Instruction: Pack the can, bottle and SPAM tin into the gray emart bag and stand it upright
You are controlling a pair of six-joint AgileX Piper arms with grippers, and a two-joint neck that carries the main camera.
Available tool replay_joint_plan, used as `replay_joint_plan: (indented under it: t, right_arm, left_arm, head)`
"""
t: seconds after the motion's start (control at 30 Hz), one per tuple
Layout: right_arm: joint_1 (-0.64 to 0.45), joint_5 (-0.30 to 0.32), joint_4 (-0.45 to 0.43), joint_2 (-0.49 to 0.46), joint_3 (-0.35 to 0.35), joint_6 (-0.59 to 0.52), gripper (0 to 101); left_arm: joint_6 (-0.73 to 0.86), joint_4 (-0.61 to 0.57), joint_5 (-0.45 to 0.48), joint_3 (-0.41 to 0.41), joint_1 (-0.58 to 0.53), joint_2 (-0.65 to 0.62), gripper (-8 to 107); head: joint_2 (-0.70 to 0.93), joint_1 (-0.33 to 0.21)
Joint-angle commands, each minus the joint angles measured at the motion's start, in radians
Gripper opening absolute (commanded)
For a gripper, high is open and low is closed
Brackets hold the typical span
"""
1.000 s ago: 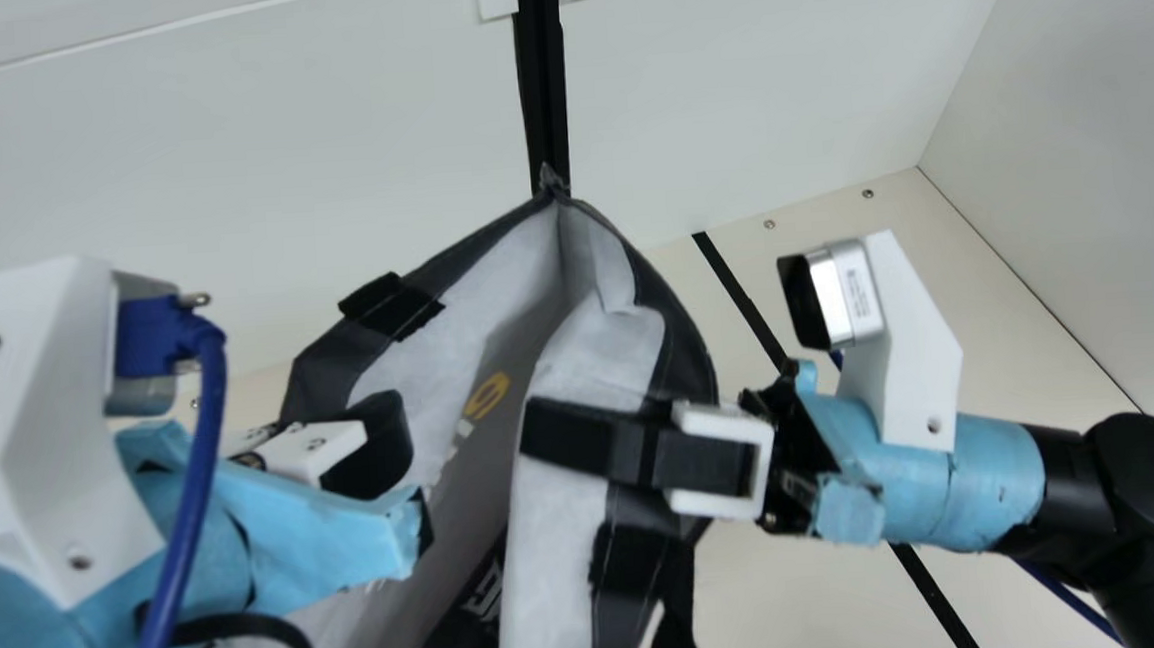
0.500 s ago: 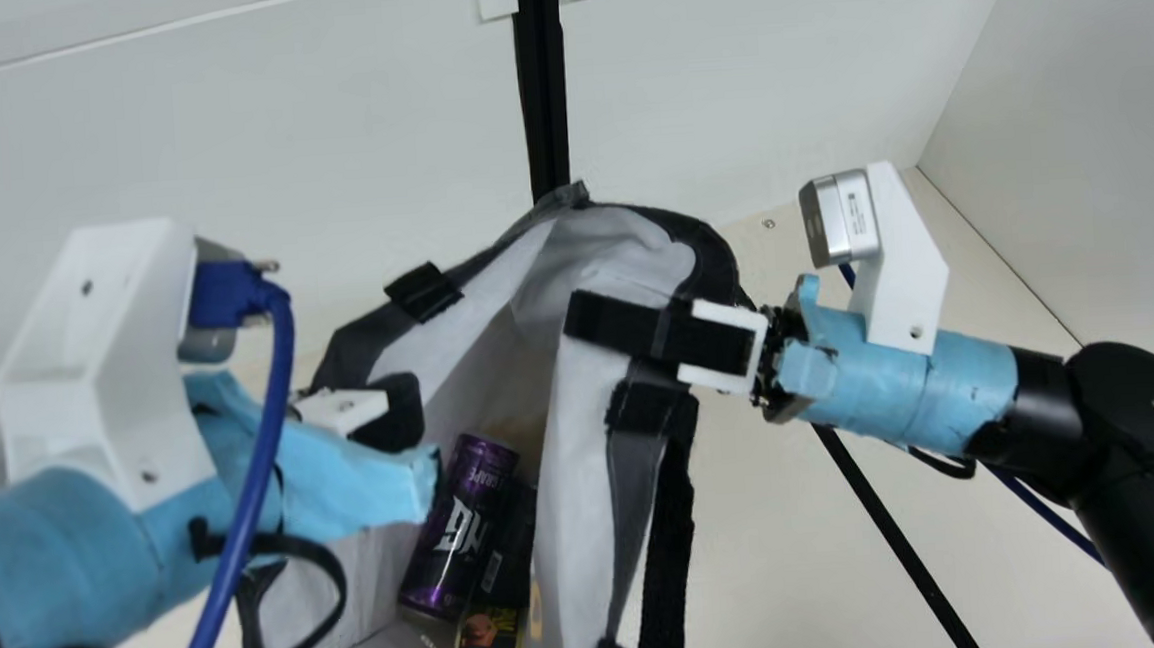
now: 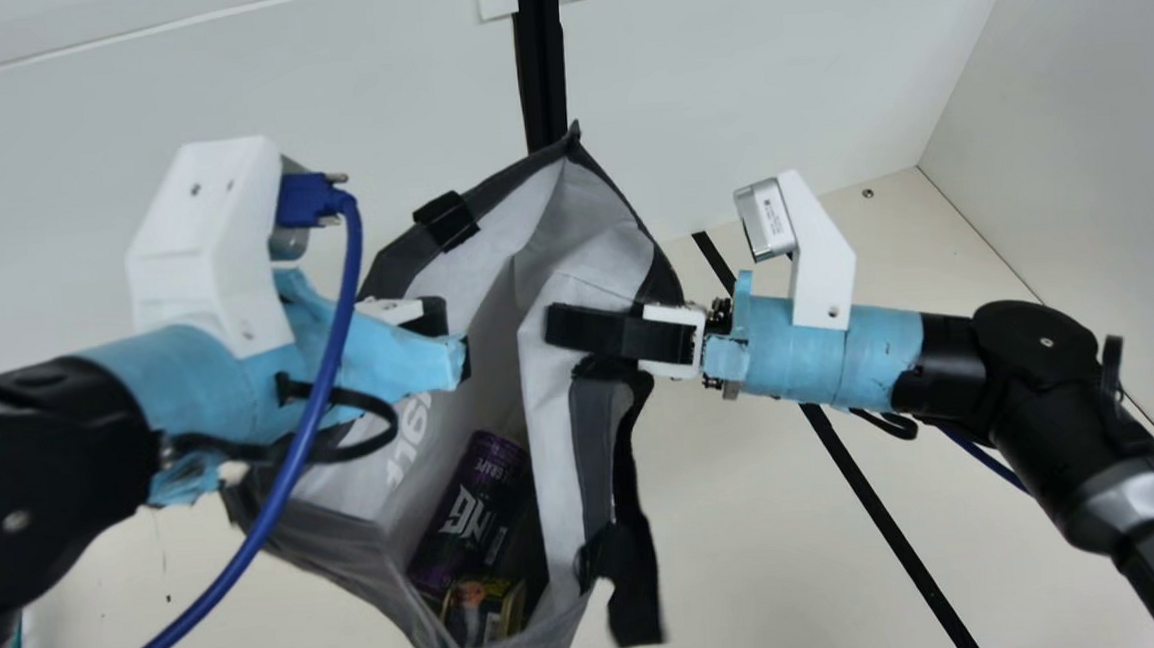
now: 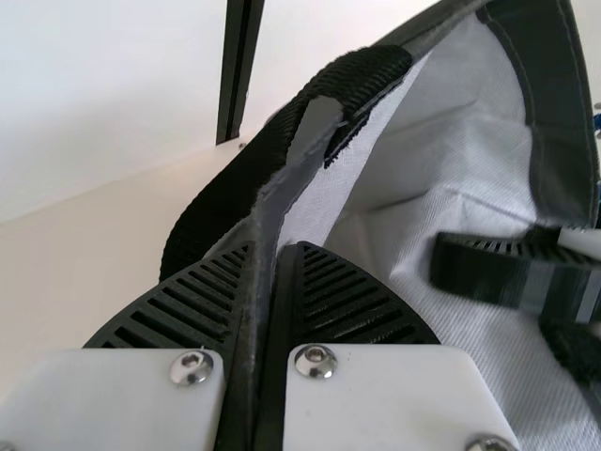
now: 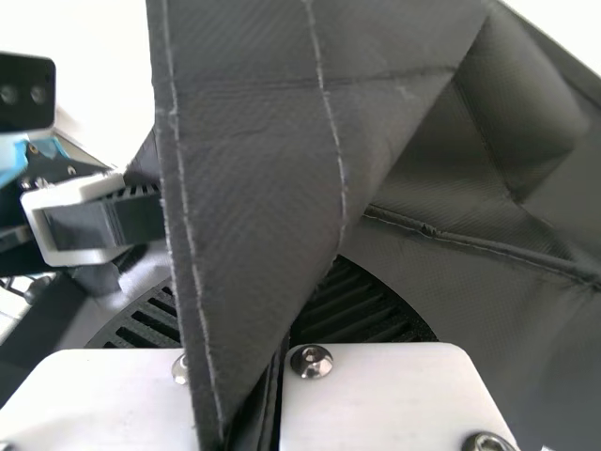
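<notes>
In the main view, the left gripper (image 3: pixel 458 343) has its fingers closed on one side of the gray emart bag's (image 3: pixel 557 405) rim; the left wrist view shows the thin gray edge running between them. The right gripper (image 3: pixel 559 327) pinches the opposite side of the rim, one finger lying along the pale lining and dark cloth folded between the pair. Between the two grippers the bag's mouth gapes. Deeper inside, the purple can (image 3: pixel 469 516) lies tilted, and the SPAM tin (image 3: pixel 484 605) sits at its near end. Beside the can is a dark patch too shadowed to make out. A black strap (image 3: pixel 634 571) dangles outside, below the right gripper. A blue cable (image 3: pixel 334 364) loops from the left wrist across that arm and the bag's side. Behind the bag rises a black post (image 3: pixel 543 66) against the white wall (image 3: pixel 271 72)
</notes>
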Motion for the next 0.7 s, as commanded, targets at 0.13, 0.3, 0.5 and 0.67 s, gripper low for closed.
replay_joint_plan:
  t: [0.13,0.3,0.5,0.67]
  right_arm:
    - [-0.006,0.005,-0.037,0.065,-0.016,-0.073,0]
    - [-0.024,0.005,-0.066,0.123,-0.033,-0.114,0]
    - [-0.048,0.005,-0.086,0.191,-0.063,-0.142,0]
    - [-0.063,0.005,-0.094,0.220,-0.079,-0.149,0]
  left_arm:
    - [0.047,-0.046,-0.072,0.010,0.029,0.071,-8]
    - [0.074,-0.079,-0.122,0.020,0.046,0.124,-8]
    - [0.099,-0.109,-0.181,0.019,0.060,0.182,-8]
    - [0.106,-0.126,-0.210,0.006,0.067,0.219,-8]
  head:
    - [-0.001,-0.023]
    - [-0.001,-0.023]
    - [-0.001,-0.023]
    - [-0.001,-0.023]
